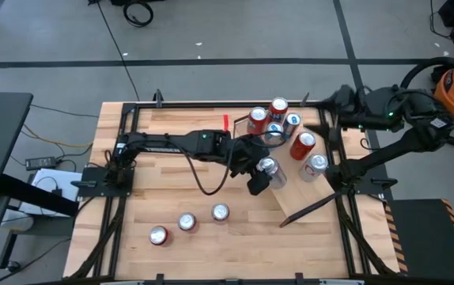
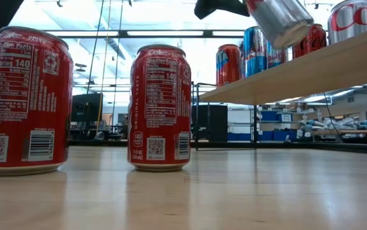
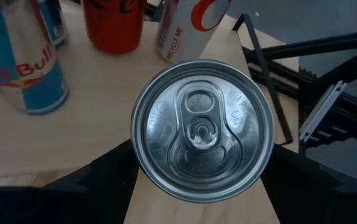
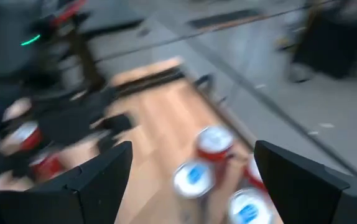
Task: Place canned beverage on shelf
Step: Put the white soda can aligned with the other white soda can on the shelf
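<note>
A silver can [image 3: 202, 129] is in my left gripper [image 1: 260, 179], which is shut on it. The can is tilted over the sloped light wood shelf [image 1: 294, 202] at the table's right. In the low view the can [image 2: 279, 19] hangs above the shelf board [image 2: 311, 70]. Several cans stand on the shelf's upper part, among them a red one [image 1: 302, 144] and a silver-topped one [image 1: 316, 165]. My right gripper [image 4: 192, 149] is open and empty, high by the table's far right corner [image 1: 318, 104]. My left gripper pinches the silver can's side wall [image 3: 142, 155] between its two fingers [image 3: 110, 168], one on each side. The can's length runs along the fingers, and its top [image 3: 202, 118] faces back toward the wrist. It is tilted with the bottom end lower, clear of the table.
Three red cans stand on the tabletop near its front edge [image 1: 159, 234], [image 1: 187, 222], [image 1: 221, 211]. Two show large in the low view [image 2: 18, 99], [image 2: 160, 107]. A blue Red Bull can [image 3: 26, 62] stands on the shelf close to the held can. Black frame rails [image 1: 342, 198] run beside the shelf.
</note>
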